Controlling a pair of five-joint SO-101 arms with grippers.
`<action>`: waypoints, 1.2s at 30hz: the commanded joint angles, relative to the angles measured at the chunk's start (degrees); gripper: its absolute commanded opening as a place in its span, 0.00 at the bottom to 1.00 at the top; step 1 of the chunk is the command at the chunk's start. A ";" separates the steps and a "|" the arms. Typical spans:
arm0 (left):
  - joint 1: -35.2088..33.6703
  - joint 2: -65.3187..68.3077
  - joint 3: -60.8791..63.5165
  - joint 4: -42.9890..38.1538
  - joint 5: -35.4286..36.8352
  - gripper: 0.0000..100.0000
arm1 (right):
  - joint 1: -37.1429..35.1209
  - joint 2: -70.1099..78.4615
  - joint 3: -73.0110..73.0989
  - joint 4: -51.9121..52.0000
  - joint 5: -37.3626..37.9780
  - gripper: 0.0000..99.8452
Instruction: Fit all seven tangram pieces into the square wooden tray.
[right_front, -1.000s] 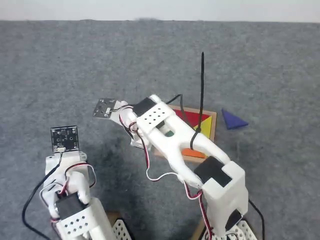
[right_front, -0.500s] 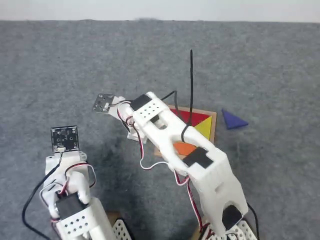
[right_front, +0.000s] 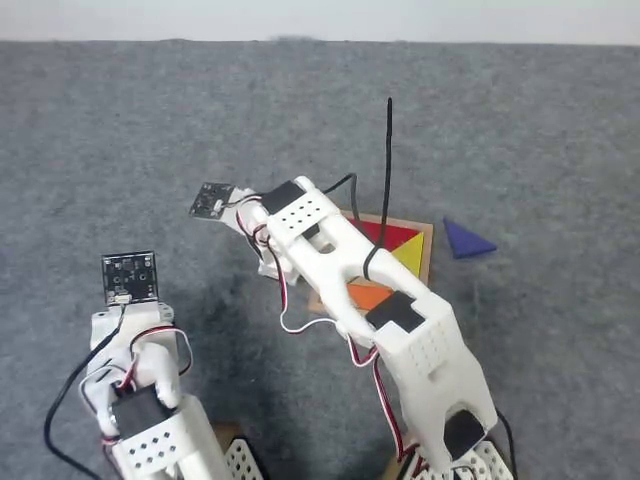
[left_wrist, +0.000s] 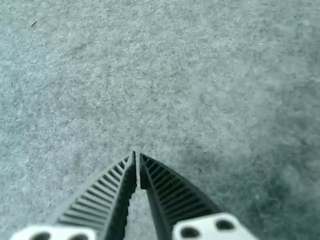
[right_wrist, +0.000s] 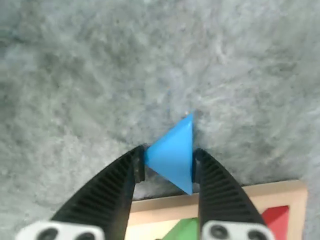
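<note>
The light blue triangle (right_wrist: 172, 150) is a small flat piece with sharp corners. The right end effector (right_wrist: 167, 153) pinches it by two sides, just outside the wooden rim of the square tray (right_wrist: 225, 202), over the grey desk (right_front: 150, 120). Whether it touches the desk cannot be told.

Six pieces can be counted. One is the held triangle, and one dark blue triangle (right_front: 465, 240) lies on the desk right of centre, just beside the tray. Red (right_front: 385, 232), yellow (right_front: 410, 255) and orange (right_front: 368, 296) pieces sit in the tray, and a green one (right_wrist: 185, 230) lies by the rim.

The right arm (right_front: 400, 330) covers the tray's left part. Grey desk runs wide around the tray, up to the far edge at the frame's top.

The left end effector (left_wrist: 137, 157) has its fingers pressed together above the desk, on the left arm (right_front: 150, 420) at lower left.
</note>
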 joint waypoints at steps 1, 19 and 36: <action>0.26 -0.79 -0.48 0.44 -0.79 0.02 | 0.48 -0.40 -5.27 3.38 -5.71 0.11; 0.26 -0.79 -0.48 0.44 -0.79 0.02 | 12.44 -0.31 -18.99 13.05 -36.66 0.12; 0.26 -0.79 -0.48 0.44 -0.79 0.02 | 11.82 7.60 -20.75 13.67 -56.97 0.12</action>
